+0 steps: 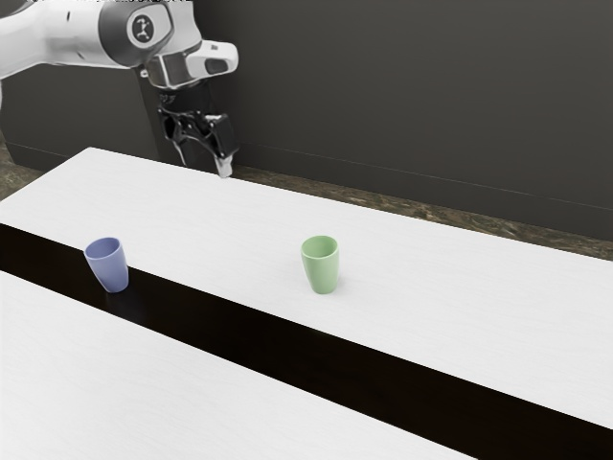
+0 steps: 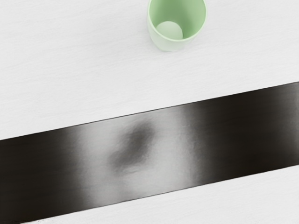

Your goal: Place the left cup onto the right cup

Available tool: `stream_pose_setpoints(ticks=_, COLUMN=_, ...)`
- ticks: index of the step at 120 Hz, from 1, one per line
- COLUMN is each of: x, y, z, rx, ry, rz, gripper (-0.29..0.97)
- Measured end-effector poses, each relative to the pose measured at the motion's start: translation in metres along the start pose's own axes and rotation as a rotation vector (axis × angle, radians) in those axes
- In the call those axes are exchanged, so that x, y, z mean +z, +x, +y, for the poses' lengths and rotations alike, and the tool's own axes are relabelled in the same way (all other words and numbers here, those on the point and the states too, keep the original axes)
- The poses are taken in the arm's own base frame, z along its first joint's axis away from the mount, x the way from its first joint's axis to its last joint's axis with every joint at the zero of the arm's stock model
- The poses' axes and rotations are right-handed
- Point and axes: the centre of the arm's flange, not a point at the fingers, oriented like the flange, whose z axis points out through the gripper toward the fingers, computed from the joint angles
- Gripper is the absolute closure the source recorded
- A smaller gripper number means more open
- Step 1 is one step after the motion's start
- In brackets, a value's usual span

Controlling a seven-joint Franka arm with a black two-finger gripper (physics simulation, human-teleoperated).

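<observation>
A white table (image 1: 460, 278) is crossed by a dark stripe (image 1: 287, 340). A blue cup (image 1: 107, 264) stands upright at the stripe's edge, toward the exterior view's left. A green cup (image 1: 320, 264) stands upright on the white surface, well apart to its right. The black gripper (image 1: 203, 161) hangs above the table's far edge with its fingers spread wide, holding nothing.

I see a white worktop (image 1: 450, 268) crossed by a glossy black band (image 1: 287, 343). Behind it stands a dark grey wall (image 1: 431, 86), with a mottled brown floor strip (image 1: 460, 215) at its foot.
</observation>
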Motion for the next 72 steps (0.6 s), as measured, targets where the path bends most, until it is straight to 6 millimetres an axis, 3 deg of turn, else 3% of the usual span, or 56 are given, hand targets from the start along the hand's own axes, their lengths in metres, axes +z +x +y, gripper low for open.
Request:
stream_pose_setpoints(ticks=39, x=0.026, y=-0.048, z=-0.059, rx=-0.110, ry=-0.026, rz=-0.053, gripper=0.00)
stream_pose_setpoints(ticks=72, x=0.045, y=-0.072, z=-0.119, rx=-0.199, ry=0.012, rz=-0.107, gripper=0.00)
